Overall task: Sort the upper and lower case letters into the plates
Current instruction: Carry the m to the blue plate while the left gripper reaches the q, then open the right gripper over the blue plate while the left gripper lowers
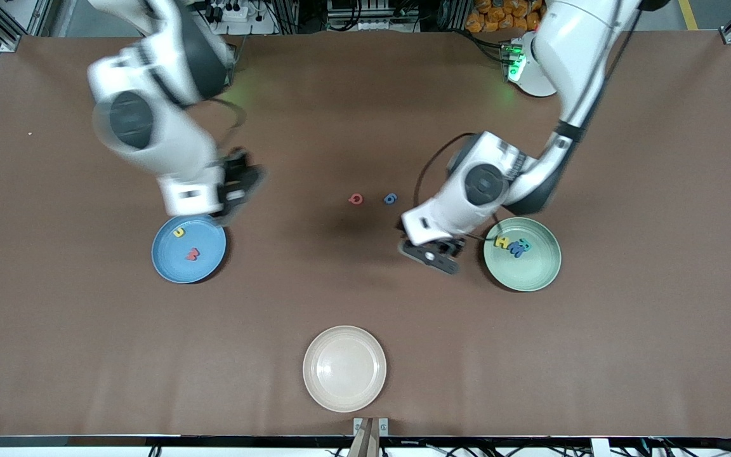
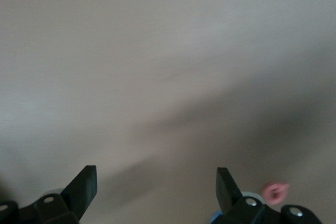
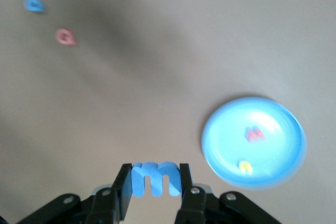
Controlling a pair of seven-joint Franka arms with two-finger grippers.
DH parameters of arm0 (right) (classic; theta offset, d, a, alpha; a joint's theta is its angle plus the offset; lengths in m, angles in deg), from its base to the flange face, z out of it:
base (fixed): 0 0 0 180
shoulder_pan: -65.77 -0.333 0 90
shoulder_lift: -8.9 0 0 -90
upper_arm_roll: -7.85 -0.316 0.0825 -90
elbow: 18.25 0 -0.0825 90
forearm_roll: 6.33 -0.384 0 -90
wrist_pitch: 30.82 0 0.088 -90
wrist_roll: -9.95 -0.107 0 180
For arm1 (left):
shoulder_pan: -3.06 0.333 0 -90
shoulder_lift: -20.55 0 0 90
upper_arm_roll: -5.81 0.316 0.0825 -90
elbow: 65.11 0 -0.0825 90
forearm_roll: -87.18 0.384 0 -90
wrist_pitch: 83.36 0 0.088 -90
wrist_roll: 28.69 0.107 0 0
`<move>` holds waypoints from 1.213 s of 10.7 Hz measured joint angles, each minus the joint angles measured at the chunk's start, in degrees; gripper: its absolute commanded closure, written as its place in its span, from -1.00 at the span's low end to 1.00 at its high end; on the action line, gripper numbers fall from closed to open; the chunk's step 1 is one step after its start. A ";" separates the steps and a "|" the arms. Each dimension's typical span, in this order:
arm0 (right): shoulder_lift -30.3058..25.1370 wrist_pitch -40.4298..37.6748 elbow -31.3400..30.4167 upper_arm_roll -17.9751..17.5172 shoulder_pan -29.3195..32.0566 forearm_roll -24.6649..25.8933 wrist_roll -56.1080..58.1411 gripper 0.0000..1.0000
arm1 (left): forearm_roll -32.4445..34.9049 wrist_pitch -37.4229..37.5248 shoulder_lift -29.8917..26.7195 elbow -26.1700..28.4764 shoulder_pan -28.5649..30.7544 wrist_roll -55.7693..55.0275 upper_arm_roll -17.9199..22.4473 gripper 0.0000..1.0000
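My right gripper [image 3: 156, 182] is shut on a blue lower-case m [image 3: 156, 178]. It hangs [image 1: 238, 190] over the table just off the rim of the blue plate [image 1: 169, 260], which holds a yellow letter [image 1: 179, 232] and a red letter [image 1: 192, 254]. The right wrist view shows that plate [image 3: 220, 135] off to one side. My left gripper [image 1: 432, 255] is open and empty [image 2: 156, 184], well above bare table beside the mint green plate [image 1: 524, 273]. That plate holds a yellow H [image 1: 502, 242] and blue and teal letters [image 1: 519, 247]. A red letter [image 1: 356, 199] and a blue letter [image 1: 391, 198] lie mid-table.
A cream-white plate [image 1: 344, 368] sits near the table's front edge, nearest the front camera, with nothing in it. Brown table surface [image 1: 340, 285] stretches between the three plates. The red letter [image 2: 275, 191] shows at the edge of the left wrist view.
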 measured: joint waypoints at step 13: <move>13.68 9.08 -4.90 10.06 0.09 6.07 -13.72 -1.00 | 20.80 -7.45 9.55 0.71 -13.34 -17.56 -1.62 -1.00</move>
